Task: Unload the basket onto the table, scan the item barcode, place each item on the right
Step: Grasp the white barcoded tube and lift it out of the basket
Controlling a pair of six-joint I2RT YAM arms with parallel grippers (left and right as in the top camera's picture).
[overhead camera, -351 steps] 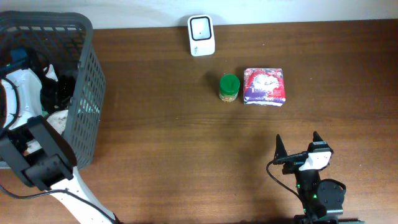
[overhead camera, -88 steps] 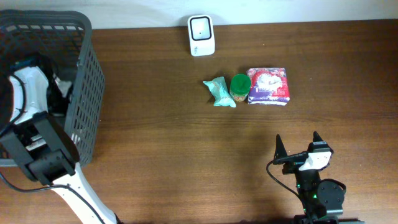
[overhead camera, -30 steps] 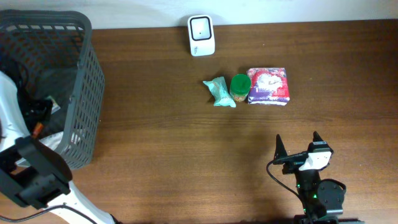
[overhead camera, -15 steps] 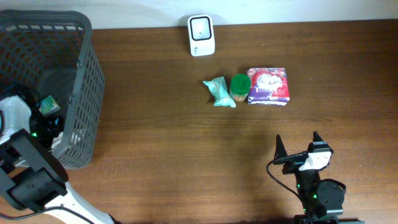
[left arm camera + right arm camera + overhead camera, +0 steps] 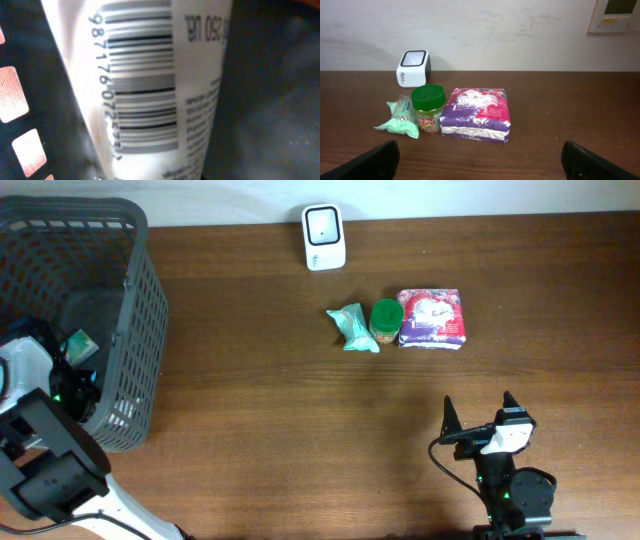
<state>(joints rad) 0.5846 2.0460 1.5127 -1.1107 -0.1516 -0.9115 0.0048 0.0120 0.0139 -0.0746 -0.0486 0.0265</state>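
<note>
The basket stands at the left end of the surface. The scanner sits at the far edge, centre. In front of it, left to right, packed close: pouch, jar, packet.

Smooth dark wood-grain bench; grey plastic mesh basket; glossy white plastic scanner; shiny film-wrapped packet; smooth white tube with printed barcode.

My left wrist view was fairly well lit, the barcode close and its digits readable. Overhead, even light lay on the table with soft shadows. My right wrist view was bright and sharp.
</note>
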